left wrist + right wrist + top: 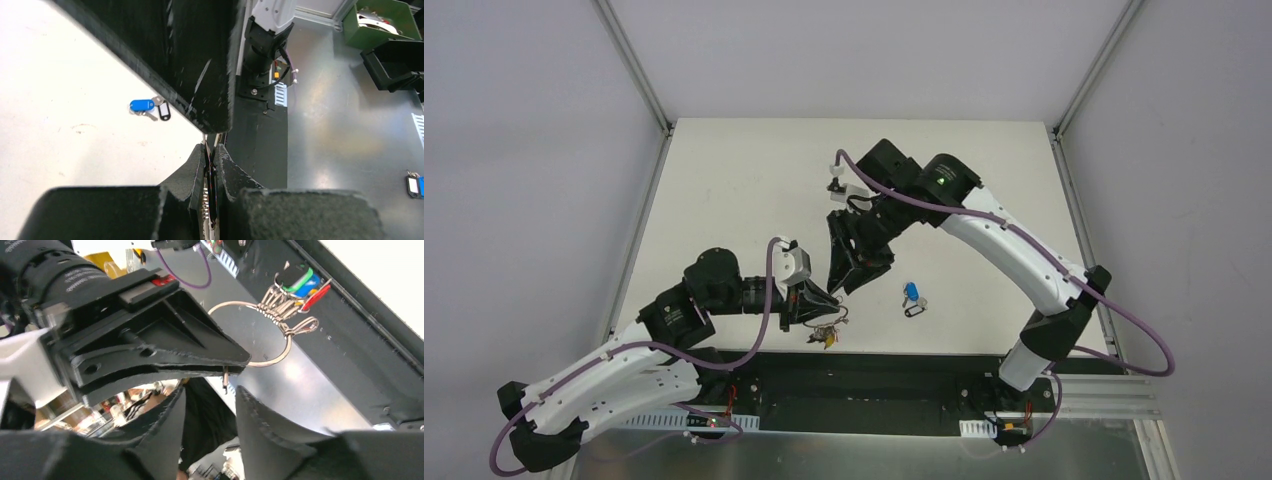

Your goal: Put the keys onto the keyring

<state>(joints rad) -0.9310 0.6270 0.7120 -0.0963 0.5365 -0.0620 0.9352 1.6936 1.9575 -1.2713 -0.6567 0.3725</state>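
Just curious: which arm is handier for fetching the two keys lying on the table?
Probably the right: the right tool is open and empty near the keys, while the left tool is shut on the keyring.

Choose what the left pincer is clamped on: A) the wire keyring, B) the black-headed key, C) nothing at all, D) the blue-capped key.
A: the right wrist view shows the left pincer shut on the thin wire of the keyring, while the blue-capped key and the black-headed key lie loose on the table.
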